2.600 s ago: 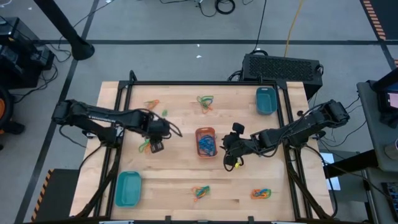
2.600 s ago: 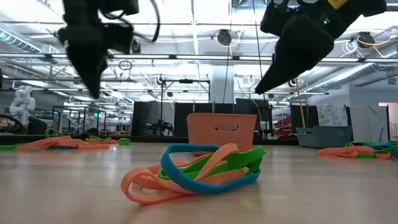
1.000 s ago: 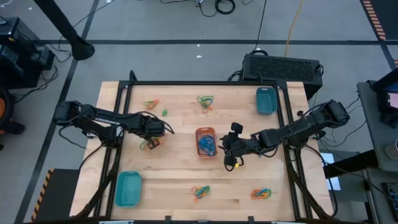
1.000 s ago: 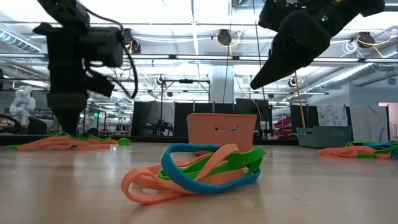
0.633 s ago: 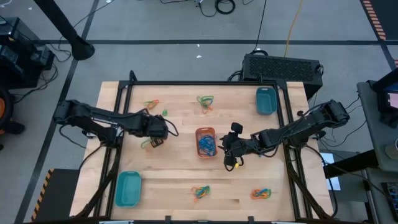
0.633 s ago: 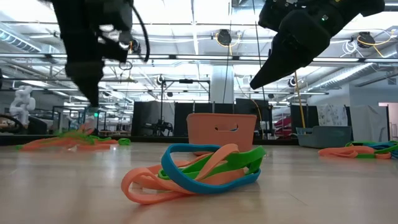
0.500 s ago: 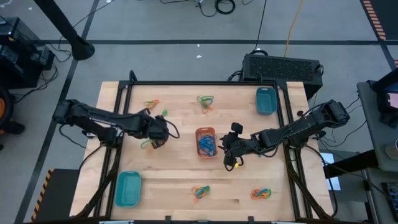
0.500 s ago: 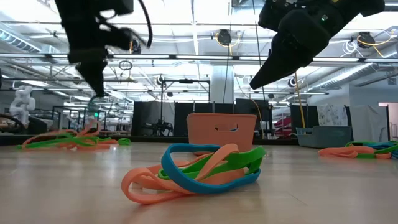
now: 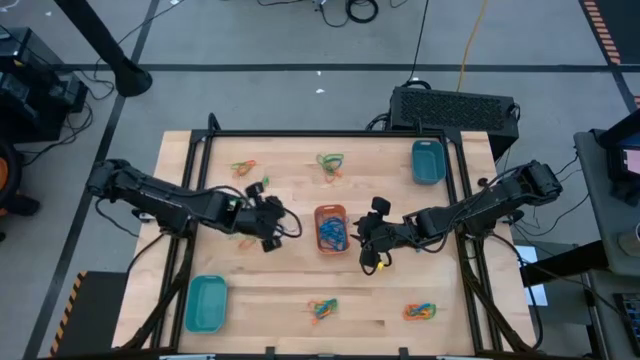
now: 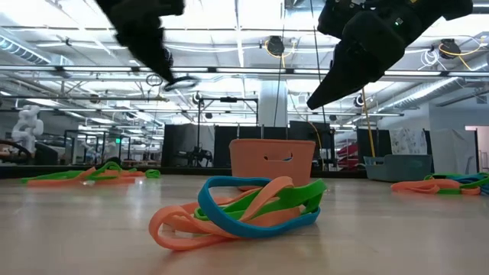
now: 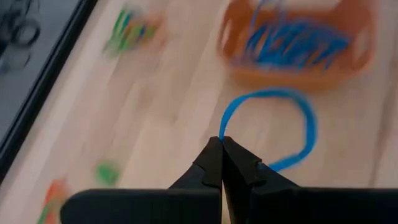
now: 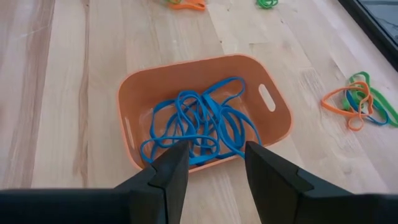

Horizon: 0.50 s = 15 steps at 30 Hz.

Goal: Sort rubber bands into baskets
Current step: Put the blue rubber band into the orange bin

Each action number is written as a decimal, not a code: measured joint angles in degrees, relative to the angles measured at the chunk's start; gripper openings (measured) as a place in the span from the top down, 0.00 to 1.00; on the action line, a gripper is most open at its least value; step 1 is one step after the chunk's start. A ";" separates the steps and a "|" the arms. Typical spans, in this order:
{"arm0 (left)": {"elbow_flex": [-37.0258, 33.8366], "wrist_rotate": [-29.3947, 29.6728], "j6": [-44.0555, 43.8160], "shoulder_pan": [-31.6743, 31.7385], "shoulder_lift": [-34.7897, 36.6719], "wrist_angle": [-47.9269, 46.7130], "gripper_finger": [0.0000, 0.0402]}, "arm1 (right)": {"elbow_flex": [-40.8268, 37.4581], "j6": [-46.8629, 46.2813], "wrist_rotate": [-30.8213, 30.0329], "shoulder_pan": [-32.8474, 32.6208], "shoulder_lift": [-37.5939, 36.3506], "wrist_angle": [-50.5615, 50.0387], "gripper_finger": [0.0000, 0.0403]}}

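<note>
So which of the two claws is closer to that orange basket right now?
The right one. The left gripper, holding a blue band, hangs farther off one side of the orange basket; the right gripper hangs open over the other.

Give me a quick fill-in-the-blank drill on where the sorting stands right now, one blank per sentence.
1. The left gripper is shut on a single ____ rubber band.
2. The bands lying in the orange basket are all ____.
3. The right gripper hangs over the orange basket with its jaws ____.
4. In the high view, the teal basket near the left arm holds ____ bands.

Missing words: blue; blue; open; no
</note>
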State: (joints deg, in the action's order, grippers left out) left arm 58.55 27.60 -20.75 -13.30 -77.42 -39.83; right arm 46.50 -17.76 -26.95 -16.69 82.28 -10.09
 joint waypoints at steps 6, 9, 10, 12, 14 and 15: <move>-0.11 -1.00 8.53 0.77 -5.88 18.56 1.00 | 0.02 -1.13 0.22 0.00 0.00 -3.69 0.63; -0.13 -3.77 13.04 1.69 -10.22 27.72 1.00 | 0.02 -3.01 0.28 -0.02 -1.13 -9.84 0.63; -0.13 -4.66 14.43 2.25 -11.49 30.10 1.00 | 0.02 -4.35 0.27 -0.02 -1.57 -11.86 0.63; -0.02 -6.19 16.74 3.57 -14.04 33.84 1.00 | 0.04 -7.50 0.55 -0.02 -2.89 -17.11 0.63; 0.50 -7.85 18.28 5.29 -16.18 34.84 1.00 | 0.02 -10.91 2.30 -0.02 -4.45 -21.94 0.63; 0.82 -8.53 18.31 6.25 -17.10 34.63 1.00 | 0.04 -12.60 3.23 -0.02 -5.37 -24.23 0.63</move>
State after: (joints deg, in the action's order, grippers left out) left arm 59.37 19.07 -2.44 -7.05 -94.52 -5.20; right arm 46.54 -30.36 -23.72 -16.71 76.91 -34.32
